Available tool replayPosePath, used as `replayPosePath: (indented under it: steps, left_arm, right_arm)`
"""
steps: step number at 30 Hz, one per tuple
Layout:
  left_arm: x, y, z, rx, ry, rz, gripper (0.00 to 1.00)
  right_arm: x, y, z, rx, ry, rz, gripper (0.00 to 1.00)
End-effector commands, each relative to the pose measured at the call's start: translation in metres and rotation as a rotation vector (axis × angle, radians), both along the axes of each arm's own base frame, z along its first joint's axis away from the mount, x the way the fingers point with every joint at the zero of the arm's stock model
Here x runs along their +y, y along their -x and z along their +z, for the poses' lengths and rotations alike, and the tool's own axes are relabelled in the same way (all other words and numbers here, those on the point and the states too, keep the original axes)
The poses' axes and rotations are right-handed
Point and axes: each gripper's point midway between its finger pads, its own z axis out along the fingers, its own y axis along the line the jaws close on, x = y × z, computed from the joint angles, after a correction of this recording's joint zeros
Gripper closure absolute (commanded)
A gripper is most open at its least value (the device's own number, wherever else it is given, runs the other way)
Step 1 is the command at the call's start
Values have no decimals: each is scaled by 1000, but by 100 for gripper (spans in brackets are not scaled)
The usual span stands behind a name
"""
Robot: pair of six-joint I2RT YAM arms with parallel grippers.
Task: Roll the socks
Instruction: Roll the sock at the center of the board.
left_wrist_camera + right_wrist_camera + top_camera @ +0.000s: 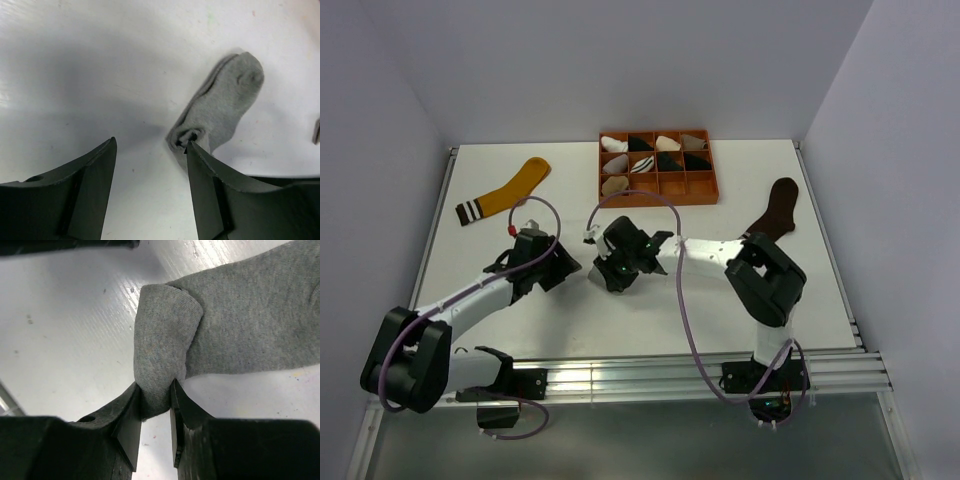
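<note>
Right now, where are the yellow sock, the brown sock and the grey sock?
yellow sock [515, 187]: top view, middle of its yellow part.
brown sock [780, 205]: top view, its wide upper part.
grey sock [162, 335]: right wrist view, its folded-over end.

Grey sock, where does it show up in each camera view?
Top external: not discernible, hidden under the right gripper near centre.
Left wrist: grey sock centre-right, just beyond the open left gripper.
Right wrist: upper right, rolled end pinched by the right gripper.
Shared landmark: the white table.
</note>
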Motion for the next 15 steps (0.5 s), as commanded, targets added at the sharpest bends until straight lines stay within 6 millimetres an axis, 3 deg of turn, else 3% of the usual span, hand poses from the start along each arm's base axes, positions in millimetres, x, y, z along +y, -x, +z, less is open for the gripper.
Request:
replayPosePath:
  steps: [1,15]
  left_arm:
    - [-13,0,14,-70,78,-49,38]
    - [-29,2,8,-91,140,-97,44]
  right_arm:
    - [-7,21,2,213,12,47,100]
    - [-10,3,-21,464,-55,60,100]
